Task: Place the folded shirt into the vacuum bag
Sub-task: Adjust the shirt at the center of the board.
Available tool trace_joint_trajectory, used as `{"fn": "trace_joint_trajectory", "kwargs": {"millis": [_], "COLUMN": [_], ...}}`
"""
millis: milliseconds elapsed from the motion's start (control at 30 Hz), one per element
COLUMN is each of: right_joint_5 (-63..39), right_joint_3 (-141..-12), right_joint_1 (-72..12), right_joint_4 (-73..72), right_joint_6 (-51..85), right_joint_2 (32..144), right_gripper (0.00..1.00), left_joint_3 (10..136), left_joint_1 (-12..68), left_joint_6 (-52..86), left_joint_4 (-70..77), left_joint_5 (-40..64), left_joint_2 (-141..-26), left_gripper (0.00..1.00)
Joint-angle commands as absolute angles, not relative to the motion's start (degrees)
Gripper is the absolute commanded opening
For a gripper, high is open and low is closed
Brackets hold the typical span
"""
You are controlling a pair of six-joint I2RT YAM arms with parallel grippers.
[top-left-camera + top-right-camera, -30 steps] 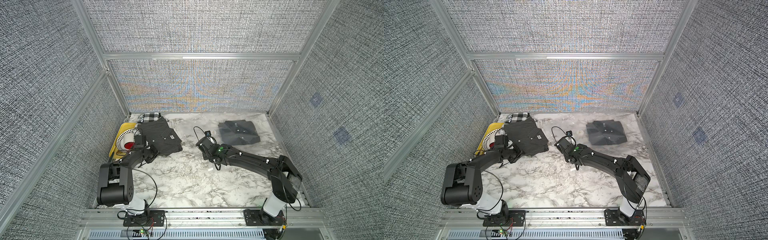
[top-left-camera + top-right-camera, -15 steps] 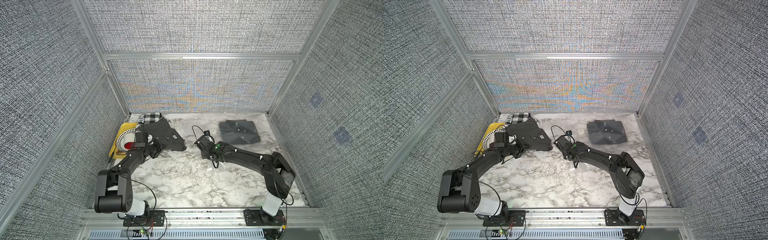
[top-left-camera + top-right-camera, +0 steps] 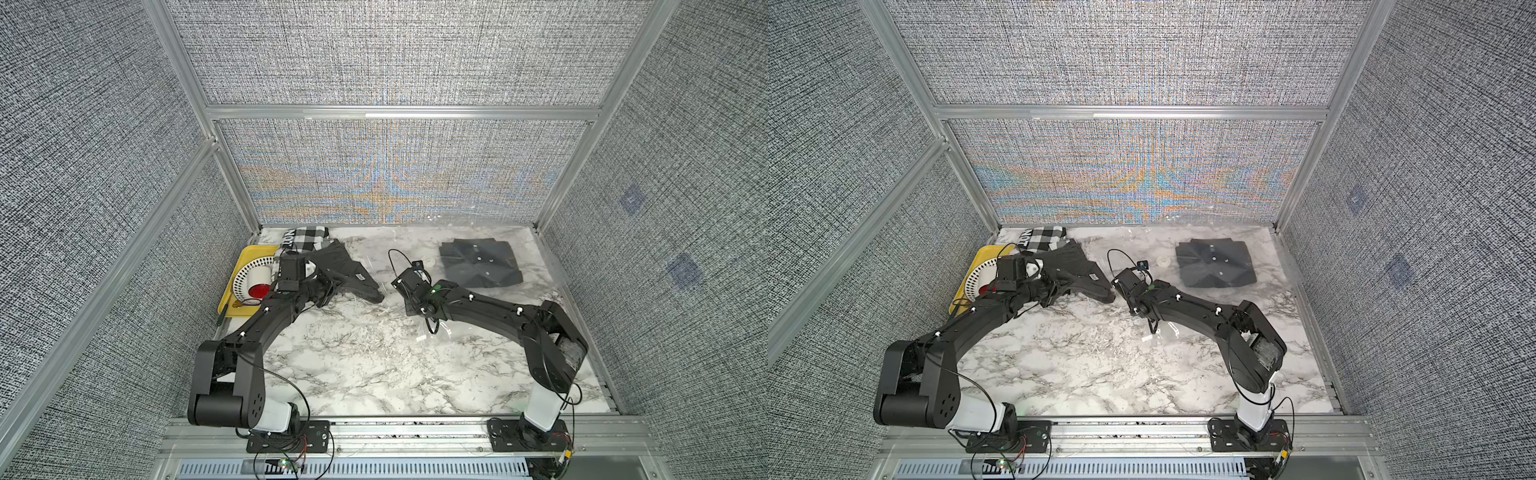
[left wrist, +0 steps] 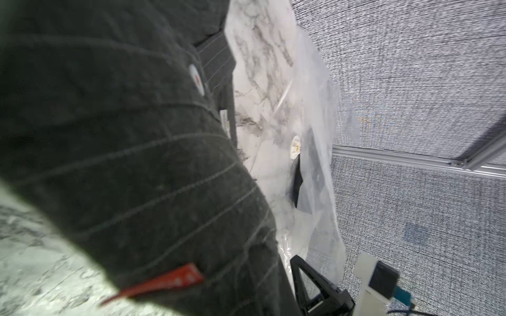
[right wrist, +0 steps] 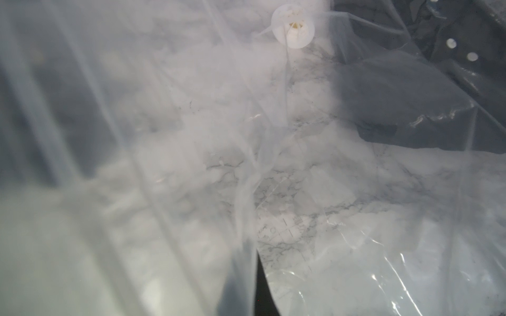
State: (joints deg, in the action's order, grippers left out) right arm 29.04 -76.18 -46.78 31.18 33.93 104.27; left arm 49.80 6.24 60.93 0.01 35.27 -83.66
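The folded shirt (image 3: 349, 272) (image 3: 1077, 270) is dark with thin pale stripes. My left gripper (image 3: 328, 286) (image 3: 1059, 286) is shut on it and holds it off the marble, one end drooping toward the right. In the left wrist view the shirt (image 4: 123, 136) hides the jaws. The vacuum bag (image 3: 419, 245) (image 4: 315, 131) is see-through plastic at the back, with a round white valve (image 3: 430, 261) (image 5: 292, 26). My right gripper (image 3: 399, 284) (image 3: 1119, 286) is shut on the bag's near edge, a hand's width right of the shirt. Plastic (image 5: 164, 164) fills the right wrist view.
A second dark folded shirt (image 3: 478, 264) (image 5: 410, 95) lies under the bag's plastic at the back right. A yellow tray (image 3: 249, 253) with a white plate stands at the left wall, a checked cloth (image 3: 305, 237) behind it. A small white clip (image 3: 420, 340) lies mid-table.
The left arm has stretched out, lifting the striped shirt and carrying it right toward the right gripper. The right gripper has sunk slightly with the bag's edge.
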Motion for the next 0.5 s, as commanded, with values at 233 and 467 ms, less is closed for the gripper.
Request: {"fn": "trace_joint_trajectory", "kwargs": {"millis": [233, 467], "right_joint_5": [26.4, 18.9], "right_joint_3": [-77.3, -77.6], "right_joint_1": [-44.2, -43.0], "right_joint_4": [31.6, 28.5], "right_joint_6": [34.8, 35.3], "right_joint_2": [104.2, 103.7], "right_gripper": [0.0, 0.0], "left_joint_3": [56.0, 45.6], "left_joint_1": [7.0, 17.4], "left_joint_6": [64.5, 71.8], "left_joint_4": [4.5, 19.3], "left_joint_5": [36.1, 31.6], "left_joint_2": [-85.5, -88.1], "left_gripper": [0.0, 0.0]}}
